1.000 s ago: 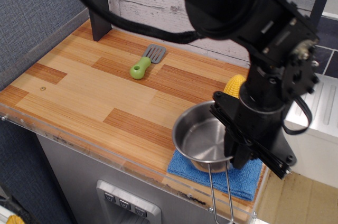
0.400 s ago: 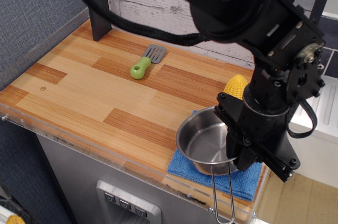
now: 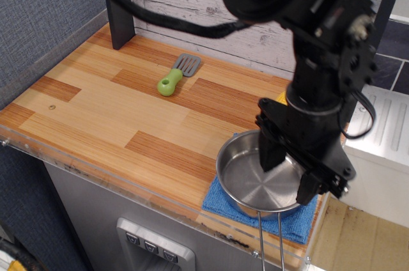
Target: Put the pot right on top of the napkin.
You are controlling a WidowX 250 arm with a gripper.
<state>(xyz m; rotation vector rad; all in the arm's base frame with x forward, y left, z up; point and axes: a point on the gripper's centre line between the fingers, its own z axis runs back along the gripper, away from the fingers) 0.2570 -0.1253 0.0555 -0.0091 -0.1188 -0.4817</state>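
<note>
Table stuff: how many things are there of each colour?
Silver: 1, the pot
Blue: 1, the napkin
Green and grey: 1, the spatula
Yellow: 1, a toy mostly hidden behind the arm
Total: 4

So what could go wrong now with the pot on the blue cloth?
The pot sits on the napkin right at the table corner, with its handle sticking out past the edge, so a bump might tip it off. The gripper hangs open just above the pot, so a careless lift might catch the rim.
</note>
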